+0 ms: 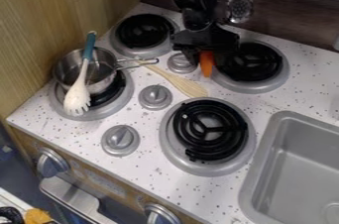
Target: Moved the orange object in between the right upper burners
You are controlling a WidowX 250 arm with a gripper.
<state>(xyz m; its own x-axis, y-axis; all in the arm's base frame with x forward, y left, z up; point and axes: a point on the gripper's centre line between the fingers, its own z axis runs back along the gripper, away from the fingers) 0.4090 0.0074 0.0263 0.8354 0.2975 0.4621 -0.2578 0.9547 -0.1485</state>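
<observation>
One grey, round-cornered sink (pixel 250 168) and four round, black-coiled burners (pixel 210 130) show. One black two-finger gripper (pixel 206 55) hangs near the upper-right burner (pixel 265 64), jaws spread or closed, I cannot tell; one slender orange object (pixel 206 64) shows beneath, beside that burner.

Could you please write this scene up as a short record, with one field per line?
target: orange object, between a round grey knob and the upper right black coil burner
pincer: black pincer, directly above the target; grip on it unclear
left burner: shiny metal pot on top
in pot: cream slotted spoon with teal handle, its head hanging over the pot's near side
counter: pale wooden utensil lying among the knobs
right edge: grey sink
</observation>
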